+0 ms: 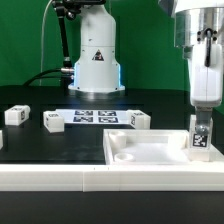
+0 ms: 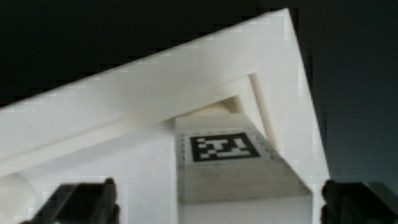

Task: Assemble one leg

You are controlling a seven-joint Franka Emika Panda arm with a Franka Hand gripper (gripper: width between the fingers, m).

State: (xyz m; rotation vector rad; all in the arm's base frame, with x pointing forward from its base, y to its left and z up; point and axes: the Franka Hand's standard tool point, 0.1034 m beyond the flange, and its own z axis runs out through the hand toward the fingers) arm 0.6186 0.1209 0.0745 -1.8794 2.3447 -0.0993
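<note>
A leg (image 1: 201, 141), a small white block with a black-and-white tag, stands upright in the corner of the large white tray-like panel (image 1: 150, 150) at the exterior view's right. My gripper (image 1: 203, 118) hangs just above it. In the wrist view the leg (image 2: 224, 148) sits in the panel's corner (image 2: 160, 100), and the gripper (image 2: 221, 196) is open. Its dark fingertips (image 2: 80, 202) stand wide apart on either side of the leg without touching it. Four more legs lie on the black table: three at the exterior view's left (image 1: 15, 115) (image 1: 53, 121) and one near the middle (image 1: 138, 120).
The marker board (image 1: 95, 117) lies flat behind the legs, in front of the robot base (image 1: 96, 60). A white ledge (image 1: 60, 178) runs along the table's front edge.
</note>
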